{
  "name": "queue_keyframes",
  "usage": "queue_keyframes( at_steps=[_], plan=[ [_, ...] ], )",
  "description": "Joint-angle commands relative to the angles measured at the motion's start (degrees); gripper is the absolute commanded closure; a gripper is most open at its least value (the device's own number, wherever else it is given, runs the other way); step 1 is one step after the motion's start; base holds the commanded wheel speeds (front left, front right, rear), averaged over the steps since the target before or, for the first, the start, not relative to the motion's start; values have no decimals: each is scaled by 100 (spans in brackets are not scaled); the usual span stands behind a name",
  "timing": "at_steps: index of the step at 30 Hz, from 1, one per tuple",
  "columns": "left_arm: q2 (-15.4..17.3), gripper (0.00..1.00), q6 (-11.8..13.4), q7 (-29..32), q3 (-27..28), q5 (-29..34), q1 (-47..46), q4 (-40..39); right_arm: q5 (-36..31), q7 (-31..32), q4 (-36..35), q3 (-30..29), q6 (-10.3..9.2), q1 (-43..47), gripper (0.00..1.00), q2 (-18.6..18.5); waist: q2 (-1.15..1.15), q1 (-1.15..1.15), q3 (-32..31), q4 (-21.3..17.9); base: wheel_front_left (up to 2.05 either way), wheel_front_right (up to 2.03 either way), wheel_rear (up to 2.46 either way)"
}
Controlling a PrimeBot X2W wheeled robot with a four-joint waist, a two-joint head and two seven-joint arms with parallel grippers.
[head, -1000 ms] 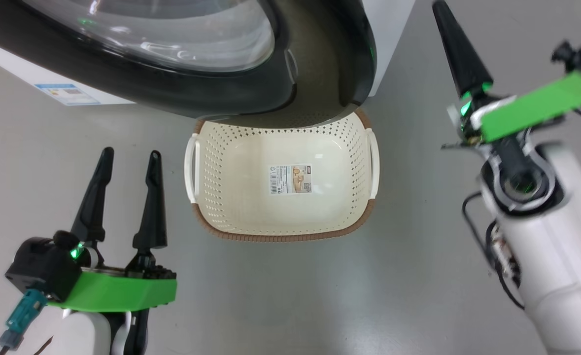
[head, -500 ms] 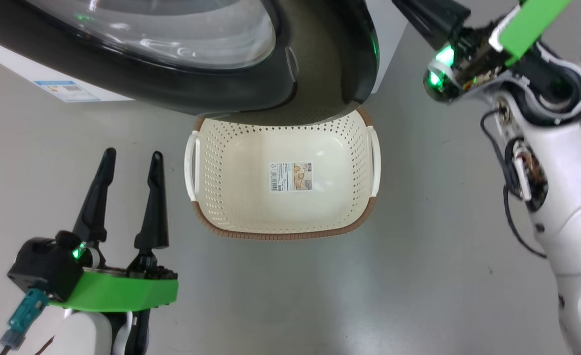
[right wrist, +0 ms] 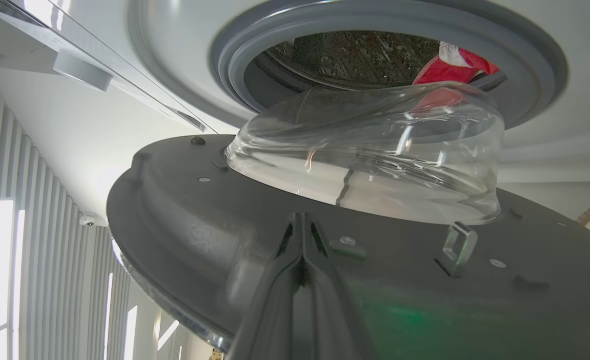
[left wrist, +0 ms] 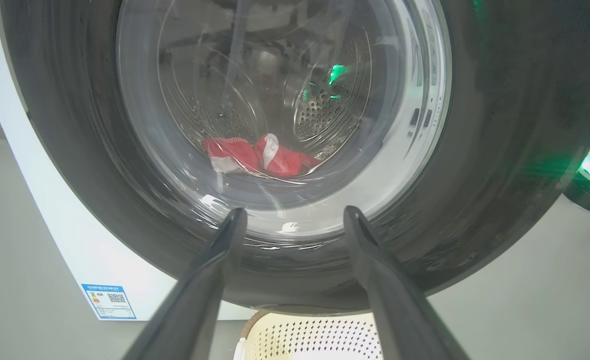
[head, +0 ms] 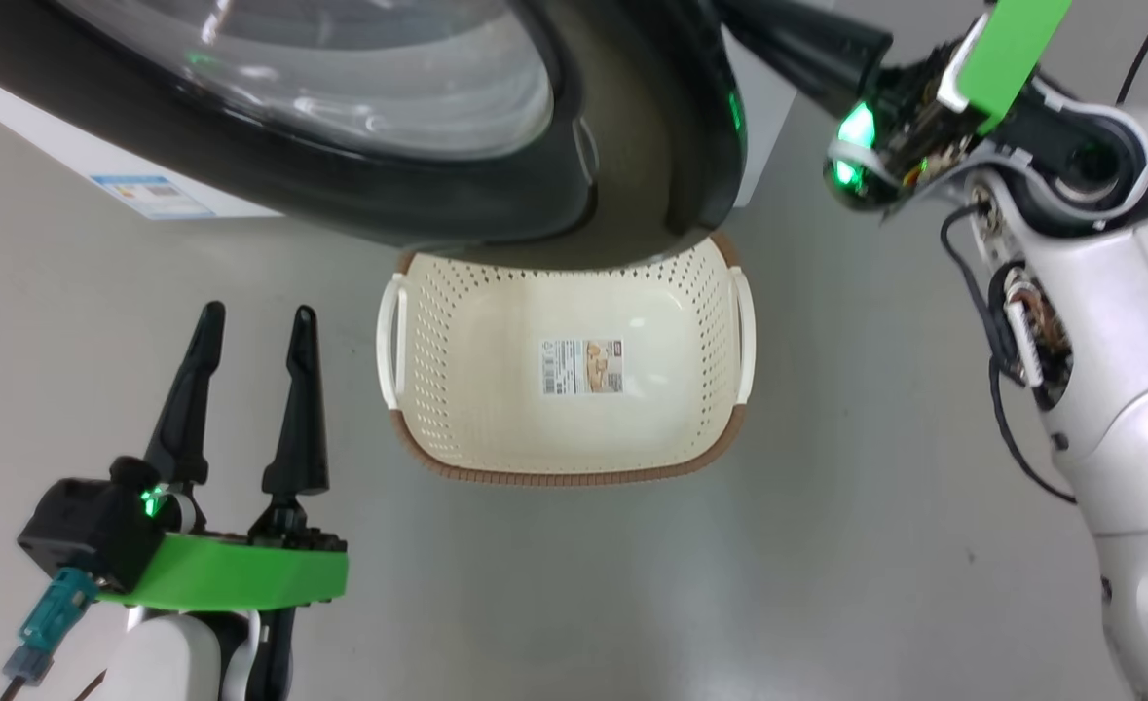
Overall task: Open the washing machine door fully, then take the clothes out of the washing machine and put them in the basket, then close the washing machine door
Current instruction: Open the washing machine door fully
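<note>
Two shut fingers of the right gripper (right wrist: 301, 220) bear on the washing machine door (head: 388, 209), likely to push it wider. At 8 o'clock from the basket (head: 564, 477), parked below the door for the clothes (left wrist: 262, 157) inside the washing machine (left wrist: 74, 240), the left gripper (head: 257, 313) waits, jaws apart, empty. Print on the basket label (head: 581, 366) and blue sticker (head: 150, 195): illegible.

Grey floor (head: 827, 487), pale slatted wall (right wrist: 49, 200) with small dome camera (right wrist: 88, 219)
</note>
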Motion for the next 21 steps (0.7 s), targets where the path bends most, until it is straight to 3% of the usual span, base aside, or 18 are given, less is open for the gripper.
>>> queue_keyframes(
  at_steps=[1,21],
  plan=[
    [106,0,46,-44,195,-40,75,-101,-63,66,-118,53,21,168,100,160,0,0,-111,22,0,0,0],
    [106,0,213,-44,281,-160,687,177,-545,159,-420,293,21,1484,100,363,0,0,-1305,498,0,0,0]
  ],
)
